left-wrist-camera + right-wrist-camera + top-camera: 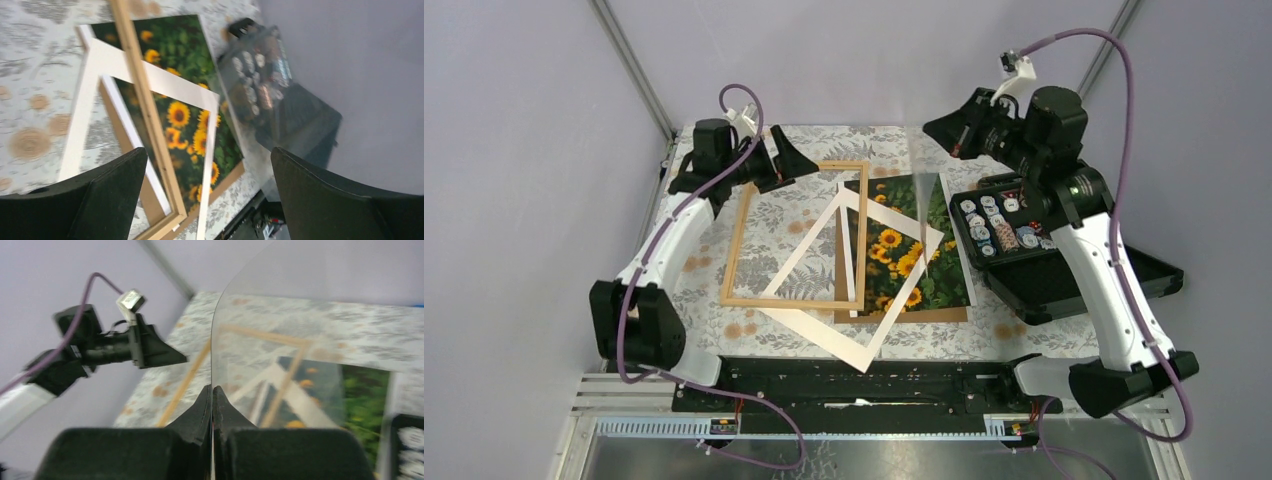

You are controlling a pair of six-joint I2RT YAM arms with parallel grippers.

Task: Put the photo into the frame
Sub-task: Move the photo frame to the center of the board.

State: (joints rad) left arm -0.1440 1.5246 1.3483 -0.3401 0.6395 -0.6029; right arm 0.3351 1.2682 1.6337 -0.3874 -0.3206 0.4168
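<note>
on the left, my left gripper (795, 160) hovered over the far corner of the frame (736, 252), its fingers (100, 200) wide apart and holding nothing. the thin wooden frame lay flat on the floral table (707, 298). a white mat (824, 335) lay tilted across the frame's right side. it overlapped the photo (909, 255), which lay face up on a brown backing board (924, 316). further right, my right gripper (940, 131) was pinched tight on the edge of a clear pane (921, 195), held upright above the photo, near a black case (1064, 285). i judged the pane could twist out of so narrow a pinch and drop onto the photo.
</note>
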